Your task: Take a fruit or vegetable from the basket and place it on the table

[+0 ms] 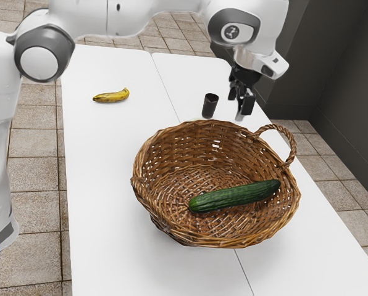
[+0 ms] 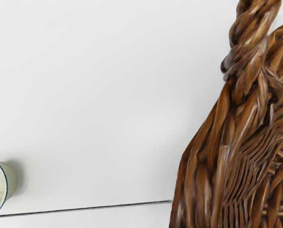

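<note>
My gripper hangs above the table just beyond the basket's far rim, near the looped handle, open with nothing between its fingers. The brown wicker basket holds one long green cucumber, lying slanted across its bottom. A yellow banana lies on the white table, apart from the basket, toward the exterior view's left. From the wrist camera, the basket's woven side and twisted handle appear beside bare table surface.
A dark cylinder stands just behind the basket, near the gripper. The wrist view has a pale green cup with a blue rim. The basket's handle rises above its rim.
</note>
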